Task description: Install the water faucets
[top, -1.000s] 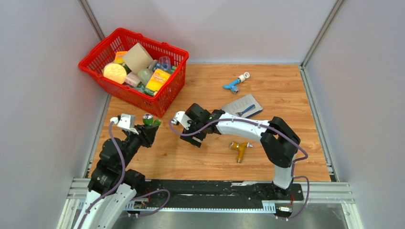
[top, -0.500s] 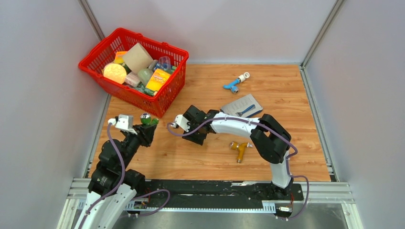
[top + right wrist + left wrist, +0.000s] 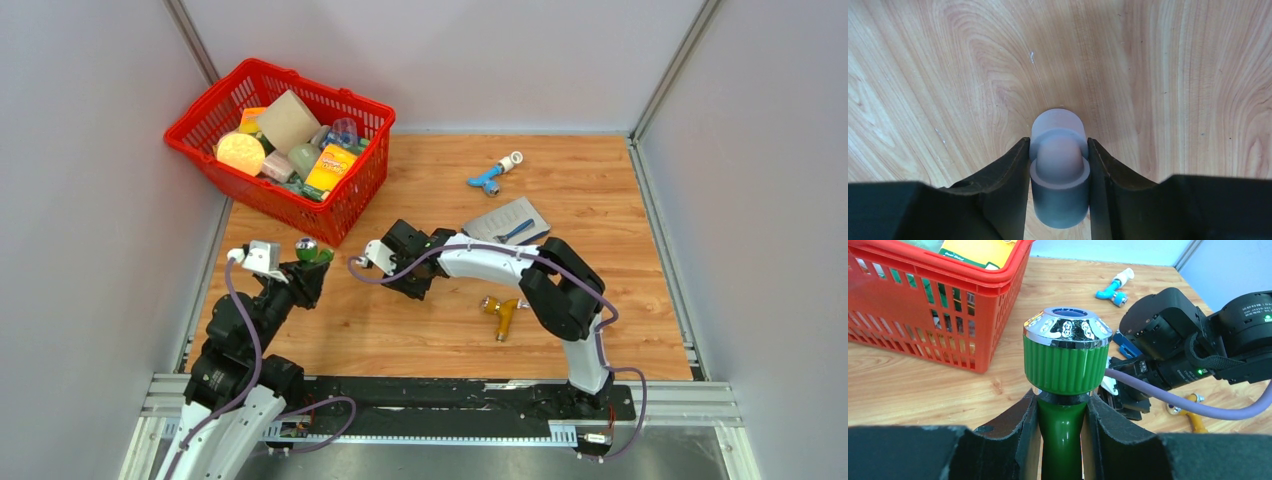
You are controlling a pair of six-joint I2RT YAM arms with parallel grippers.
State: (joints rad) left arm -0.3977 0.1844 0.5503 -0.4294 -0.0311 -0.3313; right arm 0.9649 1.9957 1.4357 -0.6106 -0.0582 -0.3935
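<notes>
From above, the left gripper (image 3: 306,264) stands near the left edge of the table (image 3: 600,200) and holds the green faucet (image 3: 314,251) up off the wood. The red basket (image 3: 275,70) fills the far left corner. The blue faucet (image 3: 488,181) lies close to the far edge, and the grey packet (image 3: 510,222) lies just nearer than it. The orange-yellow faucet (image 3: 502,312) lies toward the near edge, right of the middle. The right gripper (image 3: 410,285) is low over the middle of the table.

In the left wrist view, the two dark fingers (image 3: 1025,425) pinch the green stem of the faucet. Its ribbed green knob with a chrome cap stands upright above them.

In the right wrist view, the fingers (image 3: 1008,185) are pressed on both sides of a small pale fitting (image 3: 1059,165), round with a domed part, just above the bare wood.
</notes>
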